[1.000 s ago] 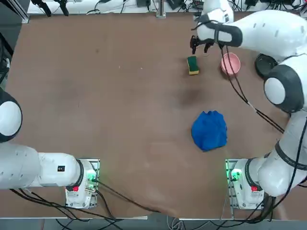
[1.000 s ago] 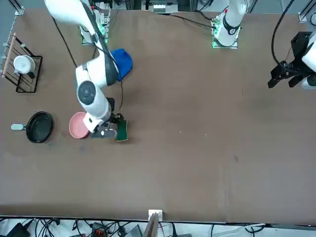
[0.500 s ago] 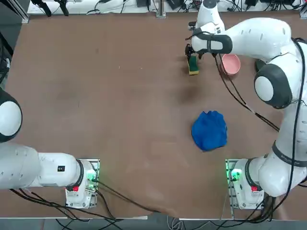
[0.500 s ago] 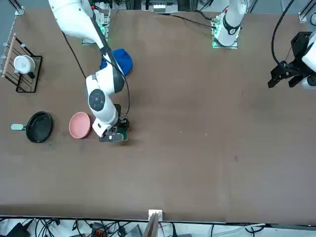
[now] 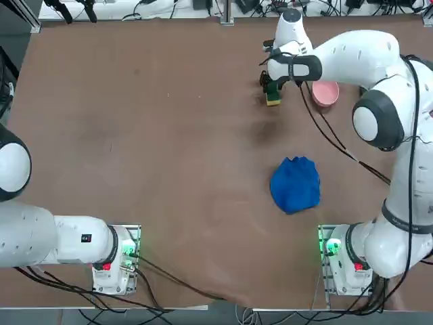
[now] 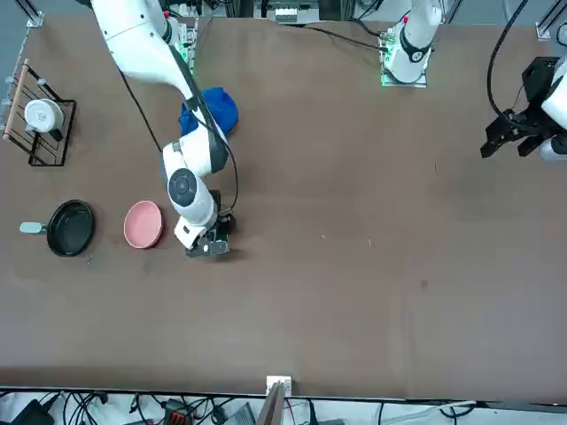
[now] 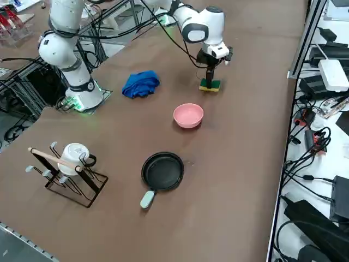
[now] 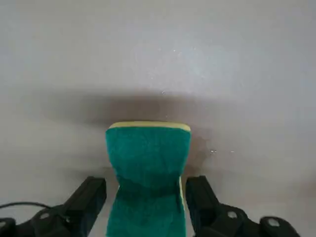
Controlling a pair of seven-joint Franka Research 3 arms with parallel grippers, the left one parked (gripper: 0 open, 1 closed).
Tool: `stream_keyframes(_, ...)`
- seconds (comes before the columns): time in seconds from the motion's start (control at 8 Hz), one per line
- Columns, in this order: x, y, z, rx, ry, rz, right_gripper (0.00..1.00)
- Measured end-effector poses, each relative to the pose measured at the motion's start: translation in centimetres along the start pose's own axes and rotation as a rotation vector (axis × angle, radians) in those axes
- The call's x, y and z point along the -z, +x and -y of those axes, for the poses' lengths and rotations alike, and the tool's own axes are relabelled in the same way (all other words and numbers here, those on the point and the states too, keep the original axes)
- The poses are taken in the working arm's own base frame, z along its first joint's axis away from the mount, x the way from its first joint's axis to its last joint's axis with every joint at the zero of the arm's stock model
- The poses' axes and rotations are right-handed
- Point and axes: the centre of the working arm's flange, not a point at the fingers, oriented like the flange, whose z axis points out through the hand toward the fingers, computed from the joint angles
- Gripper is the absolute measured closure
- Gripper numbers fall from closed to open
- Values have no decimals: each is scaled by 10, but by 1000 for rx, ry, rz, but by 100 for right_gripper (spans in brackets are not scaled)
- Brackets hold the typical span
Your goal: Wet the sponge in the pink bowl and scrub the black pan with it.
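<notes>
The robot's right arm reaches forward across the table, its white links bent at the elbow and the wrist turned so the hand points straight down. The right gripper sits low, close to the tabletop, with its two black fingers spread apart, one on each side of the sponge.

Sponge beyond bowl, pan nearer (handle toward camera), cloth left, rack far left.
</notes>
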Motion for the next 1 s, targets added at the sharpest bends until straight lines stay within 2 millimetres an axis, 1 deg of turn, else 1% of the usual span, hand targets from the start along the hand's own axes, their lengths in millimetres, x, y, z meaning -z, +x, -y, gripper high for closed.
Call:
stream_keyframes(0.25, -9, 0, 0, 3, -1, 1, 11)
stream_keyframes(0.38, -12, -1, 0, 3, -2, 4, 20)
stream_keyframes(0.62, -12, 0, -2, 1, -2, 4, 63)
stream_keyframes(0.75, -11, 1, -4, 0, -2, 3, 78)
stream_keyframes(0.88, -7, 2, -8, -4, -8, 17, 87)
stream_keyframes(1.0, 2, 3, -16, -13, -20, 48, 88)
